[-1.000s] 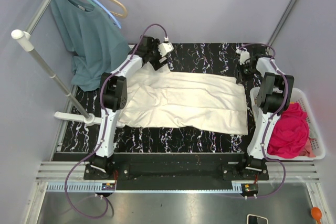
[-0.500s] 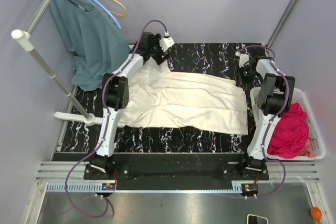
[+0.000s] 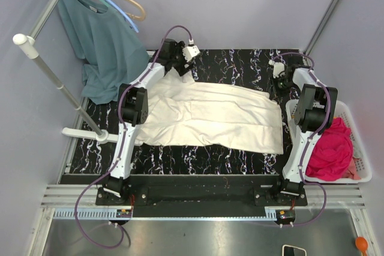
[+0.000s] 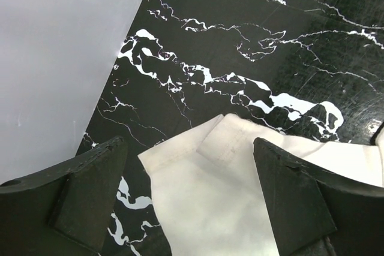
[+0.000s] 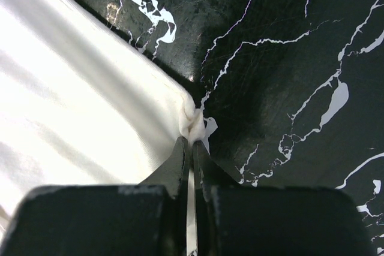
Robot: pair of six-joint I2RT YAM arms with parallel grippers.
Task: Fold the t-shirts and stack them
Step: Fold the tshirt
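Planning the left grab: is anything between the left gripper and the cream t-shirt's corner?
Nothing visible. The open left gripper hangs directly over the large cream cloth t-shirt's corner, with only bare black marbled table around it.

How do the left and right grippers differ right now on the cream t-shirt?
The left gripper is open, jaws wide apart, with a corner of the cream t-shirt showing between them, not pinched. The right gripper is shut, pinching a bunched corner of the cloth. The left is at the shirt's far left corner, the right at its far right corner. Both work the shirt's far edge on the black marble table.
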